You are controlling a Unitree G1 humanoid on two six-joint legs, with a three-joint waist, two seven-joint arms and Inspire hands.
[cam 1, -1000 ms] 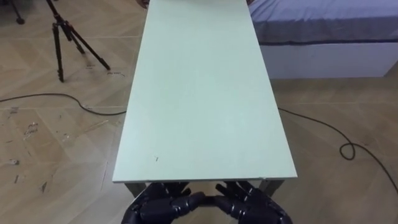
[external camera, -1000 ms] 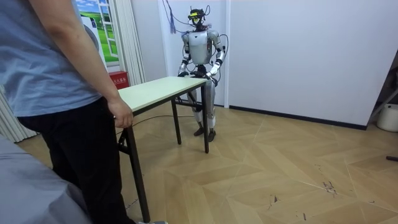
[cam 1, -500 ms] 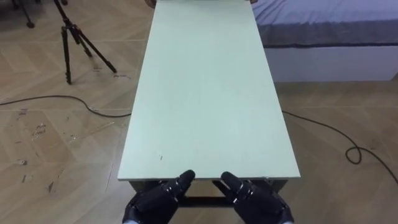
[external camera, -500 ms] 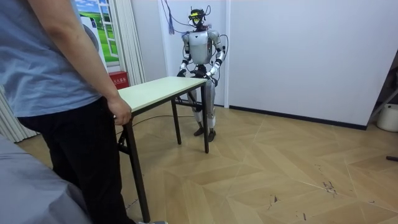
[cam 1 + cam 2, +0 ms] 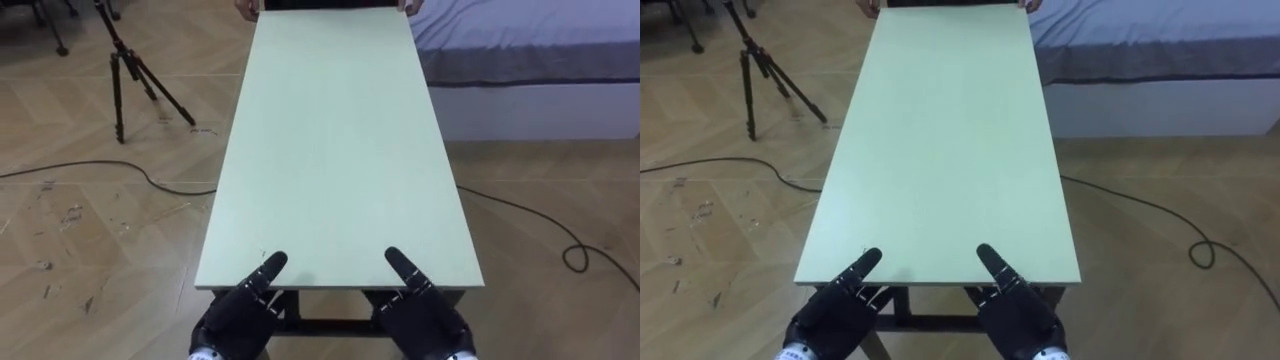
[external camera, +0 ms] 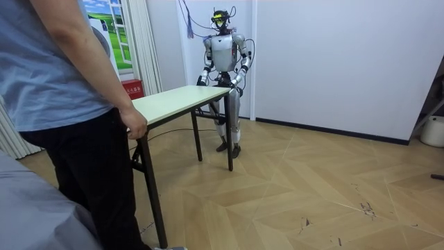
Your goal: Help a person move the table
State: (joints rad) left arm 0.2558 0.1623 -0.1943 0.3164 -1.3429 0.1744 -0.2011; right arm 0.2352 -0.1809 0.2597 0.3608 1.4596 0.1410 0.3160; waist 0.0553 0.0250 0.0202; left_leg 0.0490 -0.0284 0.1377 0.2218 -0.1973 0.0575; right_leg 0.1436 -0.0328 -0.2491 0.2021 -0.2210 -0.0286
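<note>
Left eye view: left robot hand (image 5: pixel 240 315), right robot hand (image 5: pixel 420 315) are resting at worktop (image 5: pixel 335 150) near edge, grip untellable; person (image 6: pixel 62 83) is holding far edge.

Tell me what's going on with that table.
The robot stands at one short end of a long pale table, with its left hand and right hand set at that end's edge. A person stands at the opposite end, holding it at both corners. A tripod stands on the robot's left, and a bed lies on its right.
</note>
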